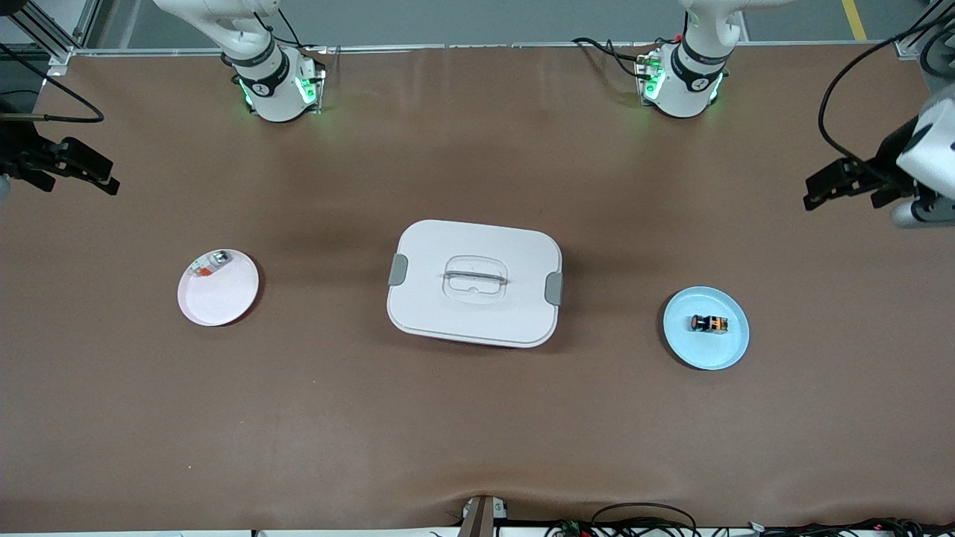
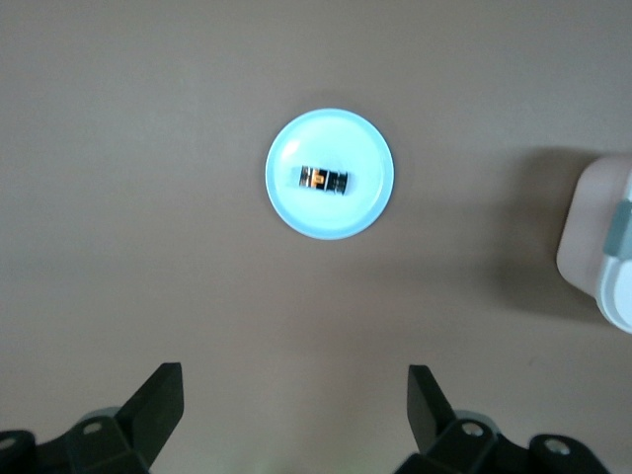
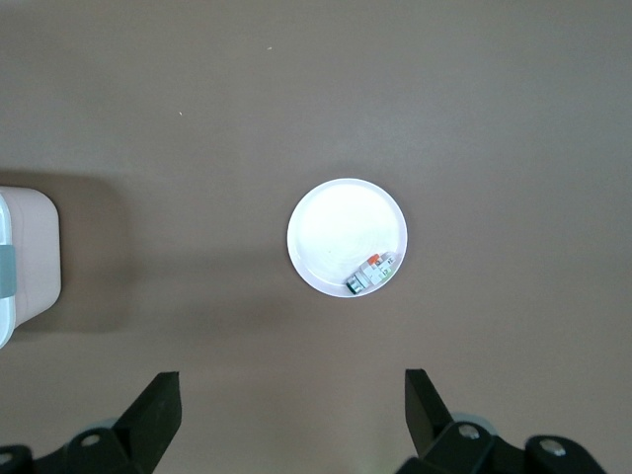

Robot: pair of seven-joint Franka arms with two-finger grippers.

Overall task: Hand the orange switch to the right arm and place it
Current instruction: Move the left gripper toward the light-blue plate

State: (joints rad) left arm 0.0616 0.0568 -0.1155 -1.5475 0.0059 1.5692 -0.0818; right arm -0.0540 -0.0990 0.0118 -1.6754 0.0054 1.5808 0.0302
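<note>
The orange switch [image 1: 709,324] lies on its side in the middle of a light blue plate [image 1: 694,350] toward the left arm's end of the table. My left gripper [image 1: 817,192] hangs open and empty in the air above the table's edge at that end, apart from the plate. From the left wrist view, the switch [image 2: 324,180] and blue plate [image 2: 336,212] sit well ahead of the open left gripper [image 2: 296,395]. My right gripper [image 1: 108,175] hangs open and empty over the right arm's end of the table, and the right wrist view shows the same gripper [image 3: 293,395] with nothing between its fingers.
A white lidded box [image 1: 474,282] with grey side clips sits at the table's centre. A pale pink plate [image 1: 224,298] toward the right arm's end holds a small silvery-clear part [image 1: 210,263] with red-orange bits at its rim. Brown table surface lies between these things.
</note>
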